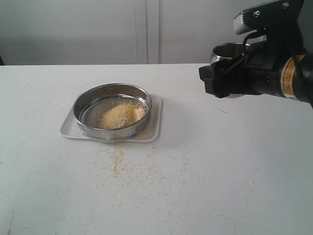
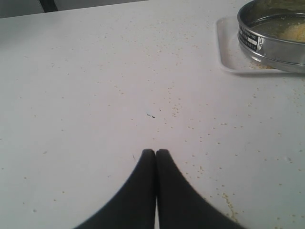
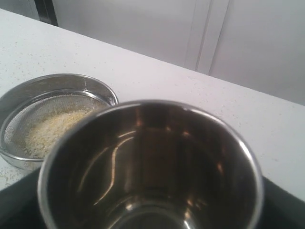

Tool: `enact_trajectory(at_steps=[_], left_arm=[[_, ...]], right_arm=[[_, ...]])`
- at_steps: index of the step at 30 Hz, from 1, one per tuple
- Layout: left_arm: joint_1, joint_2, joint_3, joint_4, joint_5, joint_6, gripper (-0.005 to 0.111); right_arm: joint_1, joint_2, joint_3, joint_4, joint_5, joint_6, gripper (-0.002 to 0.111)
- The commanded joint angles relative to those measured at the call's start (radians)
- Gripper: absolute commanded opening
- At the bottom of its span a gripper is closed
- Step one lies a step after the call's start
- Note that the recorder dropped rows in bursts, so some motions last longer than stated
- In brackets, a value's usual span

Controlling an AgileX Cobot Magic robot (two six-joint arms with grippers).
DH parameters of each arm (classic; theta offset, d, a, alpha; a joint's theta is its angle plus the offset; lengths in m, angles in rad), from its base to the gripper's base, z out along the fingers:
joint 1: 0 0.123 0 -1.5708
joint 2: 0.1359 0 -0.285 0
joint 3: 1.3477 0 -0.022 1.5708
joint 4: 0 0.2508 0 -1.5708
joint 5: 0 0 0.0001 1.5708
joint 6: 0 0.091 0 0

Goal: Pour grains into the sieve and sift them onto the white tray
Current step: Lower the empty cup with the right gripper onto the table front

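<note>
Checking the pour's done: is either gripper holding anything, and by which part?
Right gripper holds the steel cup by its side wall; left gripper shut, empty.

1. grains (image 1: 120,115): golden-yellow with pale flecks
2. sieve (image 1: 110,131): shiny steel, grey mesh
3. white tray (image 1: 155,117): plain white
4. my left gripper (image 2: 156,153): all black
5. steel cup (image 3: 152,157): mirror-shiny, dark reflections
6. table (image 1: 220,171): off-white, yellow speckles
</note>
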Motion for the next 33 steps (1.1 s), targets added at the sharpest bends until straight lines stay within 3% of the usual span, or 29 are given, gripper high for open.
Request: enact_trajectory(at_steps=[1,6,11,15,17,21,33], left_arm=[[0.003,-0.005,0.004,-0.008,-0.001,-0.001,0.000],[0.003,-0.005,0.004,-0.008,-0.001,-0.001,0.000],[0.003,-0.005,0.004,-0.008,-0.001,-0.001,0.000],[0.003,-0.005,0.004,-0.008,-0.001,-0.001,0.000],[0.003,-0.005,0.004,-0.008,-0.001,-0.001,0.000],[0.003,-0.005,0.004,-0.008,-0.001,-0.001,0.000],[0.003,-0.005,0.004,-0.008,-0.001,-0.001,0.000]], right_arm=[[-0.009,-0.059,0.071,0.294,-0.017,-0.314,0.000],[-0.006,-0.138,0.202,0.855,-0.155,-0.863,0.000],[-0.006,-0.189,0.289,1.034,-0.169,-1.134,0.000],[-0.006,-0.183,0.330,1.076,-0.225,-1.112,0.000],[-0.006,-0.183,0.346,1.198,-0.228,-1.122,0.000],[-0.006,-0.139,0.385,1.375,-0.362,-1.335,0.000],[-0.006,0.215,0.379,1.397,-0.739,-1.343,0.000]])
